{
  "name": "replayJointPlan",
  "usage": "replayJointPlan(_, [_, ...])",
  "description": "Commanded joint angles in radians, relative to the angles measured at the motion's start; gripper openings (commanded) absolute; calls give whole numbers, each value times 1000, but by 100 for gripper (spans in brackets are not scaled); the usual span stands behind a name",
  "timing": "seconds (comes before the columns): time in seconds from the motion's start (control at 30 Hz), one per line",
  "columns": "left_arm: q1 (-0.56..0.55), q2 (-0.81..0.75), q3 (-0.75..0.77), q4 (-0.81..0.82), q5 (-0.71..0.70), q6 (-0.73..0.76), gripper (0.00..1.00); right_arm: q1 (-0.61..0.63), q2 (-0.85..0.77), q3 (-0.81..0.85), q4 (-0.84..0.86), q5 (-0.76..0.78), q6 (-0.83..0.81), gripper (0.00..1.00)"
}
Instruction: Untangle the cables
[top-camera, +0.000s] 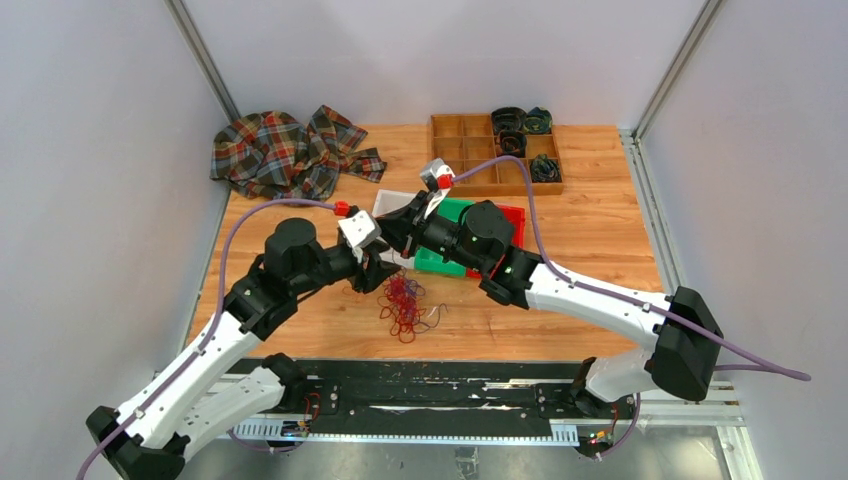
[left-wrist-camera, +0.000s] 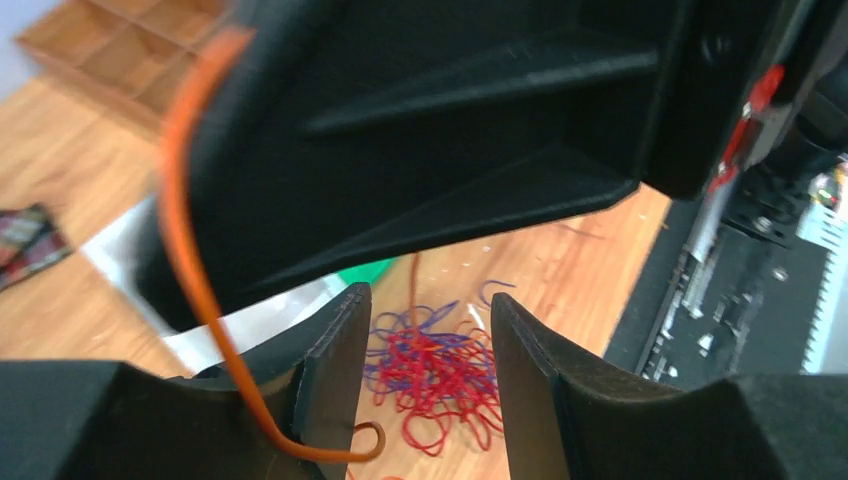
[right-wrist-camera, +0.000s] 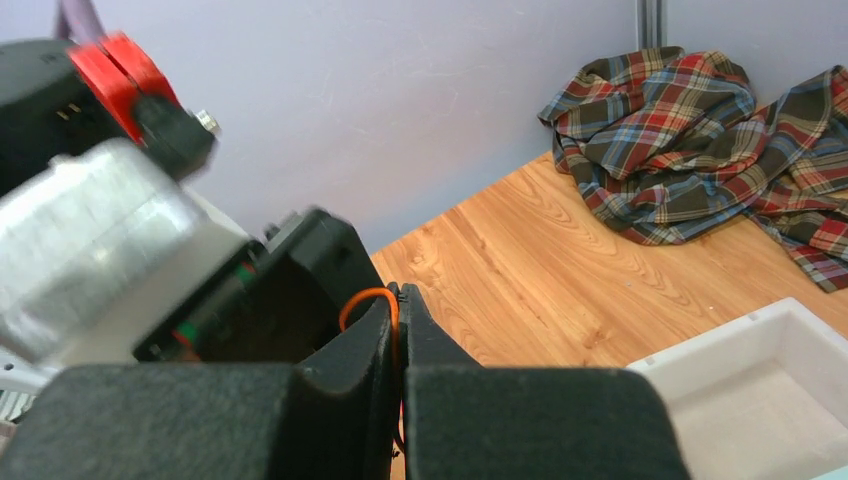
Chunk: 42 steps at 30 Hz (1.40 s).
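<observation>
— Found the left hand (left-wrist-camera: 425, 310) spread wide, clamping nothing, an orange cable (left-wrist-camera: 172, 160) curling past one finger.
— Found the right hand (right-wrist-camera: 400, 295) pinched tight on that cable, up above the table (top-camera: 600, 230).
— Judged it mid-step: drawing one strand free of the red and blue tangle (top-camera: 402, 303) lying between the arms.
— Probably called for a second grip lower down, then a pull apart.
— Noted a plaid cloth (top-camera: 285, 155), a wooden tray (top-camera: 448, 150) and a green bin (top-camera: 437, 262) behind. Counted the crowded wrists as the obstacle.

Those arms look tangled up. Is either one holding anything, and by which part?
The right gripper is shut on an orange wire, pinching it at a small loop. The left gripper is open, holding nothing.
</observation>
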Motion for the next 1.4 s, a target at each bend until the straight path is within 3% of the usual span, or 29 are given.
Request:
replayJointPlan(0.0, [8, 20, -45, 122, 193, -50, 51, -8, -5, 54, -5, -15, 59, 1])
replayJointPlan(0.17, [8, 29, -90, 189, 124, -61, 41, -7, -3, 54, -13, -13, 97, 1])
replayJointPlan(0.3, [13, 31, -99, 238, 53, -70, 13, -8, -5, 47, -18, -21, 131, 1])
replayJointPlan(0.33, [15, 33, -99, 246, 46, -80, 3, -8, -6, 44, -24, -25, 139, 6])
replayJointPlan(0.37, [19, 34, -97, 248, 42, -92, 1, -7, -10, 44, -32, -28, 144, 12])
replayJointPlan(0.43, [26, 33, -97, 252, 41, -119, 1, -10, -23, 25, -45, -27, 149, 28])
replayJointPlan(0.53, [53, 24, -92, 247, 48, -156, 1, -27, -86, -29, -51, -54, 150, 61])
replayJointPlan(0.6, [79, 16, -88, 237, 59, -162, 1, -53, -143, -86, -52, -85, 142, 72])
replayJointPlan(0.77, [171, 18, -56, 225, 142, -161, 1, -87, -244, -155, -228, -235, 32, 73])
replayJointPlan(0.9, [195, 21, 7, 178, 275, -110, 1, -88, -281, -231, -349, -171, -47, 74])
replayJointPlan(1.07, [194, 18, 64, 85, 384, -80, 1, -88, -226, -300, -232, -79, -61, 70])
replayJointPlan(1.37, [195, -8, 120, 4, 409, -36, 1, -61, -30, -189, -77, -74, -77, 70])
